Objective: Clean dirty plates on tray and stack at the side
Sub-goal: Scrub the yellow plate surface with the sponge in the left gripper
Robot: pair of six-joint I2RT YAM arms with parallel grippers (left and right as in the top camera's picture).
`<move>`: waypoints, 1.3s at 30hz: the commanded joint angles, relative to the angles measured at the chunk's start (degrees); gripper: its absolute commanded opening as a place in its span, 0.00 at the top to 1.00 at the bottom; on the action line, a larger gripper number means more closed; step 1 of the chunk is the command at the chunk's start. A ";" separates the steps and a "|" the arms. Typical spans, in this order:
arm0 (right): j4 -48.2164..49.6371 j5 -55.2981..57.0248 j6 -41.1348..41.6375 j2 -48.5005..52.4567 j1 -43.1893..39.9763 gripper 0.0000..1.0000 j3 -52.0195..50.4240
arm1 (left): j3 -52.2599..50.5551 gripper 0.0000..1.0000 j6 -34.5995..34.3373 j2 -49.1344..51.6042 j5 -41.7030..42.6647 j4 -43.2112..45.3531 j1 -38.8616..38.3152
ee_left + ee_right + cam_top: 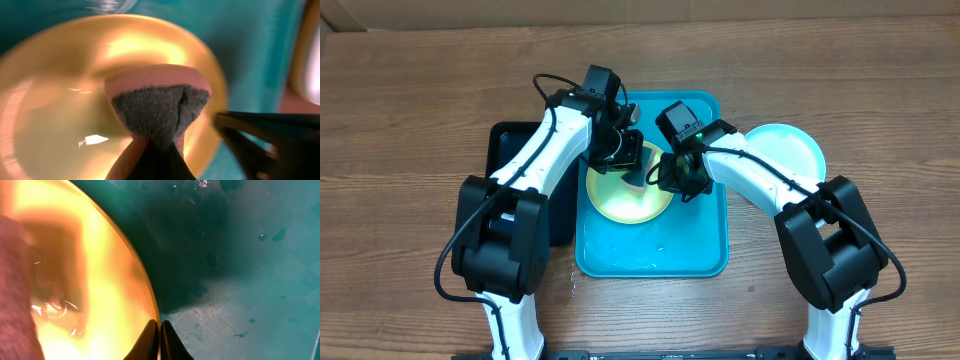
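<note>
Jaws checked: my left jaws are clamped on a pink-backed sponge with a dark grey scouring face (159,107). It is held at the pale centre of a round yellow-green rimmed plastic plate (620,200); contact with the surface cannot be confirmed. That plate lies inside the large turquoise-blue rectangular plastic tray (700,250), toward its far left part. My right jaws are pinched tight on the plate's right rim, the edge running into the slit between them. The tray floor beside the plate shows droplets and a wet film. A round light-blue rimmed plastic plate (790,150) rests on the wooden tabletop (410,100) at the tray's right side. Whether it touches the tray rim I cannot tell. A smaller black rectangular tray (505,140) lies along the turquoise tray's left side, partly under my left arm.
</note>
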 commanded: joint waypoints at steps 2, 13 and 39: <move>0.42 0.11 -0.20 0.15 0.20 0.96 -0.04 | 0.26 0.96 -1.97 -1.53 -14.19 -0.15 0.20; 0.48 0.11 -0.17 0.15 0.20 0.96 -0.04 | -6.38 0.96 -4.46 0.35 -18.40 4.13 0.22; 0.48 0.11 -0.20 0.15 0.20 0.96 -0.04 | -4.50 0.96 -1.22 -2.71 11.19 5.97 2.97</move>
